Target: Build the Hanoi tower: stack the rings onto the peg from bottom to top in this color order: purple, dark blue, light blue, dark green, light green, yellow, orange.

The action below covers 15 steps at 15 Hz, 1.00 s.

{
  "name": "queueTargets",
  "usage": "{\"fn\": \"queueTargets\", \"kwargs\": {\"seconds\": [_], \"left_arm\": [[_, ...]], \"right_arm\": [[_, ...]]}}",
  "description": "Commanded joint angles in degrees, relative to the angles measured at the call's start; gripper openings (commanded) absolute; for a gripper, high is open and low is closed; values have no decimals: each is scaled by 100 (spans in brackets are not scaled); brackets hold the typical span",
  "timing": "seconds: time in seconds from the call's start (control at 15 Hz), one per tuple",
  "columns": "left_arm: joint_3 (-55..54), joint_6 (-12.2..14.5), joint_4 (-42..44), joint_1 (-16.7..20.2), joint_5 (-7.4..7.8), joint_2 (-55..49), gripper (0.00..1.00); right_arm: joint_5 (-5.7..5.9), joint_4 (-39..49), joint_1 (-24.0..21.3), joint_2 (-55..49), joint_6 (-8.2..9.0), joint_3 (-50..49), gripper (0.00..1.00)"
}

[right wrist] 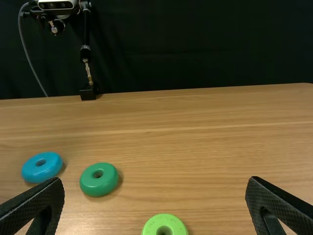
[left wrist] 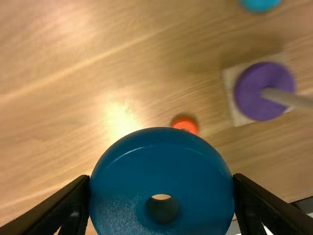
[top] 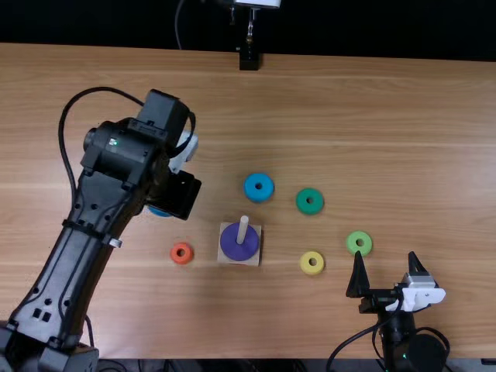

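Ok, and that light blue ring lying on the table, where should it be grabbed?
I'd take the light blue ring by its outer rim, pinching opposite sides from straight above. It lies flat on the table, nothing stands against its sides, and its hole stays free for the peg.

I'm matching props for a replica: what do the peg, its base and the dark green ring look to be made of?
Peg: pale, smooth rod, perhaps wood or plastic; its plain look settles neither.
Base: probably unpainted wood, matte, given its light tan colour.
Dark green ring: likely painted wood or plastic, smooth with a soft sheen and rounded edges.
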Motion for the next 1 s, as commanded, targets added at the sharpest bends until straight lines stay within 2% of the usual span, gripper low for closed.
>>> {"fn": "queueTargets", "kwargs": {"seconds": [0.0,0.07,0.4,0.53,0.93], "left_arm": [[339,-456,-52,-265,34,224,0],[462,-677,-73,-406,34,242,0],[700,-846,-62,-1003,45,435,0],[770,-1131,-20,-1188,34,558,0],[1236,-1184,-52,-1548,45,945,0]], "right_arm": [[-12,-111,-40,-10,13,-56,100],[-12,-111,-40,-10,13,-47,100],[-12,-111,-40,-10,13,-56,100],[-12,-111,-40,-10,13,-56,100],[-12,-111,-40,-10,13,-56,100]]}}
